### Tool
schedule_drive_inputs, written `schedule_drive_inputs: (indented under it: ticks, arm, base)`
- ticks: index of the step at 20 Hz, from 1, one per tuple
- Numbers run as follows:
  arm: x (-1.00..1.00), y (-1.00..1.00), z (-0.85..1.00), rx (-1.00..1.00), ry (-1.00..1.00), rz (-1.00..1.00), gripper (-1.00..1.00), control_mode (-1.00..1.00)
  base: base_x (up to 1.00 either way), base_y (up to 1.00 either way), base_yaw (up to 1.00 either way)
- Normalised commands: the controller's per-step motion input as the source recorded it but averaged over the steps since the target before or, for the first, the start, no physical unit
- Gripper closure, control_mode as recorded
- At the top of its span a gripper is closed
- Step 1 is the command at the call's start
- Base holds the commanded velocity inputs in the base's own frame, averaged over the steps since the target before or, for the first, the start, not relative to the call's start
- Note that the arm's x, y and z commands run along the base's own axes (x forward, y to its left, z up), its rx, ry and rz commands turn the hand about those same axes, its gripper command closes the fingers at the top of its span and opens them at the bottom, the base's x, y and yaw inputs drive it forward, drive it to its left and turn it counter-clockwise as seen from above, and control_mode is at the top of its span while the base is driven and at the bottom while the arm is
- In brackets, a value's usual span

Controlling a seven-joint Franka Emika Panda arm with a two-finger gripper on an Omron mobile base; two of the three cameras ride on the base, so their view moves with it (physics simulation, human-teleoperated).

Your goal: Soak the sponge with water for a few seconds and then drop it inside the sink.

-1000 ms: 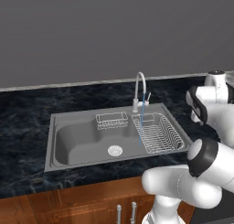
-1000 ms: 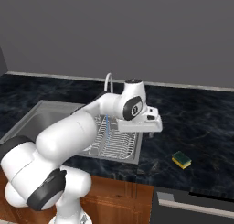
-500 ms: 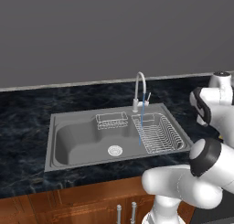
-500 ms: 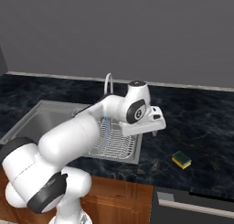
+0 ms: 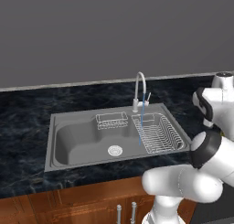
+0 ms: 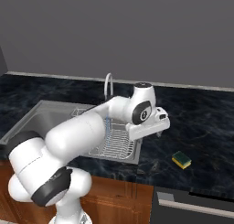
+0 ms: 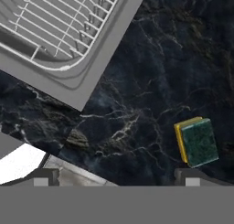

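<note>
The dark marble surface (image 7: 137,95) lies bare around the sponge (image 7: 196,141), open on every side for the claw (image 7: 116,179), whose tips stand wide apart. In the hand view, the sink (image 7: 82,77) corner and its wire dish rack (image 7: 50,26) sit off at 10 o'clock, well apart. The faucet (image 5: 140,88) and water (image 5: 141,122) rise over the rack.

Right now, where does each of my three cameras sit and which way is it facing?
Left base view: behind the arm's left, looking down over the grey steel sink and thin blue water stream; white arm at lower right.
Right base view: behind its right; arm crosses toward the yellow-and-green sponge.
Hand view: looks down at the counter; open gripper.
Shared: sponge, wire dish rack.
</note>
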Motion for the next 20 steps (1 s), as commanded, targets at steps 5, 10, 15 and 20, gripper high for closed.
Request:
schedule_drive_inputs:
  ticks: [5, 10, 15, 20]
  arm:
    - [0.24, -0.32, -0.06, 0.00, 0.18, 0.03, -1.00, -1.00]
    - [0.29, -0.33, -0.11, 0.00, 0.10, 0.00, -1.00, -1.00]
    - [0.17, -0.39, -0.13, 0.03, 0.02, 0.00, -1.00, -1.00]
    - [0.00, -0.42, -0.11, 0.08, 0.00, 0.00, -1.00, -1.00]
  base:
    - [0.00, 0.00, 0.00]
    - [0.00, 0.00, 0.00]
    - [0.00, 0.00, 0.00]
    - [0.00, 0.00, 0.00]
